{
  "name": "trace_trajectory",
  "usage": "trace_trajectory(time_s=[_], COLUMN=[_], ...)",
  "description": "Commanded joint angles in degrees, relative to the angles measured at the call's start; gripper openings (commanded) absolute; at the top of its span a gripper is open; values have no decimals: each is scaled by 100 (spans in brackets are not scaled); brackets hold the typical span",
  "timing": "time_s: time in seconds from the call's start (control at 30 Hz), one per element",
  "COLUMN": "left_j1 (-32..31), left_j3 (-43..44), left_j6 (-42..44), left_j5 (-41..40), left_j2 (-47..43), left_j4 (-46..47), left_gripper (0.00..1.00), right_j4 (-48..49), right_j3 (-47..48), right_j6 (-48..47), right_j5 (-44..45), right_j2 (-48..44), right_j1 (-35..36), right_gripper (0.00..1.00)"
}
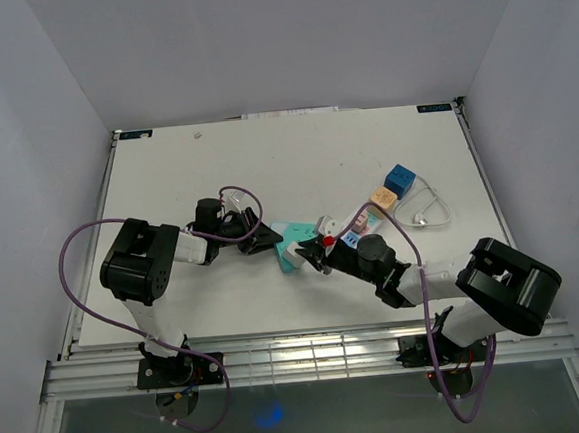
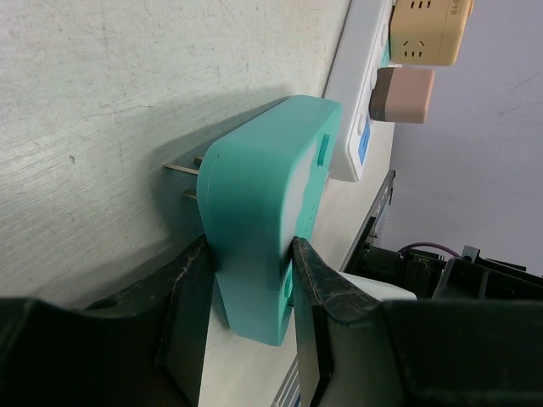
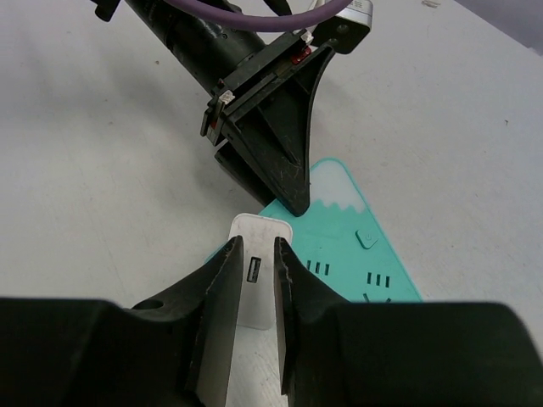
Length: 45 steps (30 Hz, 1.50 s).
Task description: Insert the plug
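Left gripper (image 2: pixel 251 273) tight around teal socket block

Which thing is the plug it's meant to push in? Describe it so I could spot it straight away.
On the white table, look at the middle. The plug is the white block at the right gripper's fingertips, beside the white power strip. Unlike the beige cube and the pink cube seated on that strip, it sits against the teal socket block.

I see a white table (image 1: pixel 265 158) boxed in by plain pale walls: one behind it (image 1: pixel 285 36), one left (image 1: pixel 17 198), one right (image 1: pixel 552 106). Metal rails (image 1: pixel 301 359) run along its near edge. Light even, shadows soft.
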Motion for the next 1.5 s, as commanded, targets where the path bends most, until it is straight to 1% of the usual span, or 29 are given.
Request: trace_trajectory(time_s=[0.0,0.13,0.23,0.37,0.47,0.5,0.6,0.63,0.67,0.7,0.73,0.77,0.8,0.87,1.03,1.3,1.47], left_j1=[-72,-72,-72,-72,-72,-72,-72,-81,-72,-72,-72,-72,-72,-72,-72,-81,-72], left_j3=[-170,-170,-170,-162,-170,-170,-170,-170,-170,-170,-162,-170,-170,-162,-162,-188,-170], left_j6=[466,466,466,458,466,466,466,466,466,466,475,466,466,466,458,449,440], left_j5=[-562,-562,-571,-562,-562,-571,-571,-562,-562,-562,-571,-571,-571,-562,-562,-588,-562], left_j2=[281,263,263,298,289,281,281,281,289,281,289,289,298,307,298,237,281], left_j4=[-896,-896,-896,-896,-896,-896,-896,-896,-896,-896,-896,-896,-896,-896,-896,-896,-887], left_gripper=[36,36,36,36,36,36,36,36,36,36,36,36,36,36,36,36,36], right_j4=[39,-5,82,188,214,188,188,118,-13,-180,-364,-740,-874,-806,-718,-603,-419], right_j3=[248,257,74,-190,-366,-376,-245,-157,-52,245,413,580,800,828,653,530,319], right_j6=[4,4,4,-57,-110,-101,-66,-40,-5,39,74,100,214,276,277,224,145], right_j5=[-71,-54,-10,-36,60,95,43,-9,-27,-45,-89,-115,-98,-133,25,17,-80], right_j2=[99,20,-374,-1181,-1509,-1509,-1071,-870,-450,-211,253,449,590,802,531,179,-761], right_j1=[-17,-8,-26,-17,-26,-26,-26,-26,-26,-17,-26,-26,-17,-26,-26,-17,-17], right_gripper=[27,27,26,23,21,20,17,16,14,13,11,9,8,8,8,8,10])
